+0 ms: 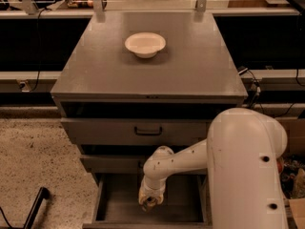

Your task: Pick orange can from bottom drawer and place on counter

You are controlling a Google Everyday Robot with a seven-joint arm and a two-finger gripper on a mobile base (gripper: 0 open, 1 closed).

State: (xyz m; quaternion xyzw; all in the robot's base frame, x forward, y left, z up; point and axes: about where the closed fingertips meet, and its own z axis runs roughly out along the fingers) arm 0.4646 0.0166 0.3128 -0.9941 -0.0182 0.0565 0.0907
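The bottom drawer (116,204) stands pulled open at the foot of the cabinet and shows a plain grey inside. My gripper (150,203) hangs from the white arm and points down into the drawer's middle. A small orange-copper patch right at its tip looks like the orange can (150,205); most of it is hidden by the gripper. The counter (190,66) is the wide grey cabinet top above.
A white bowl (145,44) sits on the counter's far middle. Two upper drawers with black handles (148,130) are above the open one, the middle one slightly out. My bulky white arm link (245,171) fills the lower right. Cardboard boxes (294,175) stand at the right.
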